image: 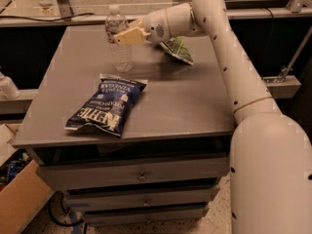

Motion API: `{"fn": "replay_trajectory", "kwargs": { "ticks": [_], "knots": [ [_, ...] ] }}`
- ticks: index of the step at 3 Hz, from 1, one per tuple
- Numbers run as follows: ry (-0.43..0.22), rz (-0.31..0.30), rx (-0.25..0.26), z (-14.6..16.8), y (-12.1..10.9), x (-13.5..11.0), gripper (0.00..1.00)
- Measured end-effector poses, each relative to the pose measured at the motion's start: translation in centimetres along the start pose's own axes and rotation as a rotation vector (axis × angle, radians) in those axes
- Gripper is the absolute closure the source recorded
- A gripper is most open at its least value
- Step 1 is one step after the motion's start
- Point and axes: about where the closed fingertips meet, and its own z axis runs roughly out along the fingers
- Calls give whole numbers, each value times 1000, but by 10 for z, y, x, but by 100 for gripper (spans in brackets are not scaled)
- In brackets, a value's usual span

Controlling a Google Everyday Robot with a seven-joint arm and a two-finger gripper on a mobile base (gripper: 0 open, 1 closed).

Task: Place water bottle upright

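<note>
Water bottle upright, base on or just above counter, cannot tell which; hand opening around its upper body; placing step; next: finish letting go, back away without tipping it.

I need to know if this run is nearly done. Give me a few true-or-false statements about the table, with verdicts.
1. The bottle stands upright on the table. True.
2. The gripper holds the chip bag. False: it is opening around the bottle at label height.
3. The chip bag lies flat, nearer the table's front edge than the bottle. True.
4. The green bag lies on top of the chip bag. False: they are apart, and the green bag lies at the back, by the arm.
</note>
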Motion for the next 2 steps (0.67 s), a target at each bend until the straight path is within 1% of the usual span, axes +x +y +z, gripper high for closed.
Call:
{"fn": "replay_trajectory", "kwargs": {
  "ticks": [2],
  "knots": [
    [21, -17, 13, -3, -11, 3, 35]
  ]
}}
